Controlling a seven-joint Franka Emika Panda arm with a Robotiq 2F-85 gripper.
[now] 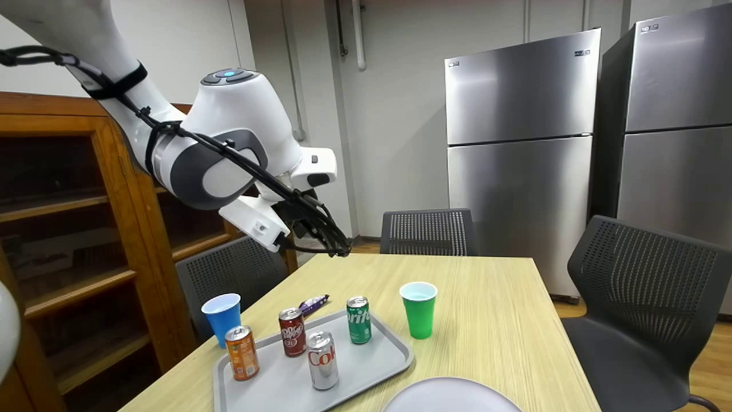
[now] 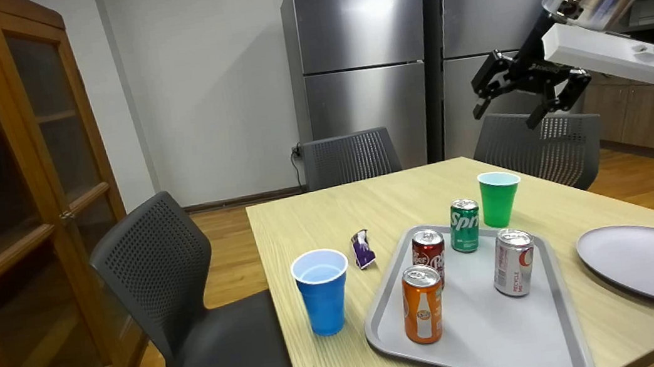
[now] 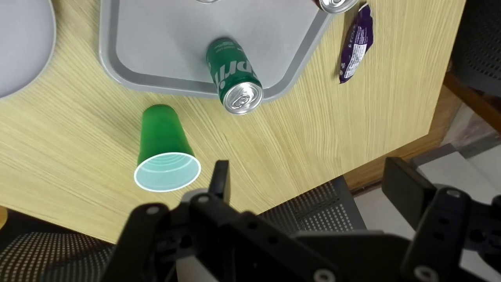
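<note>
In an exterior view, the black, angular hand (image 2: pixel 506 117) hangs higher than the pale, wood-grained bench (image 2: pixel 312 217), its jaws spread wide. At six o'clock from the hand stands a tapering, plastic green cup (image 2: pixel 498 202); at eight o'clock from the cup, a cylindrical metal Sprite can (image 2: pixel 465 228) stands on the flat, round-cornered grey tray (image 2: pixel 479 328).

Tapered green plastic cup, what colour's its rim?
The green cup has a white rim, clearest in the wrist view.
</note>
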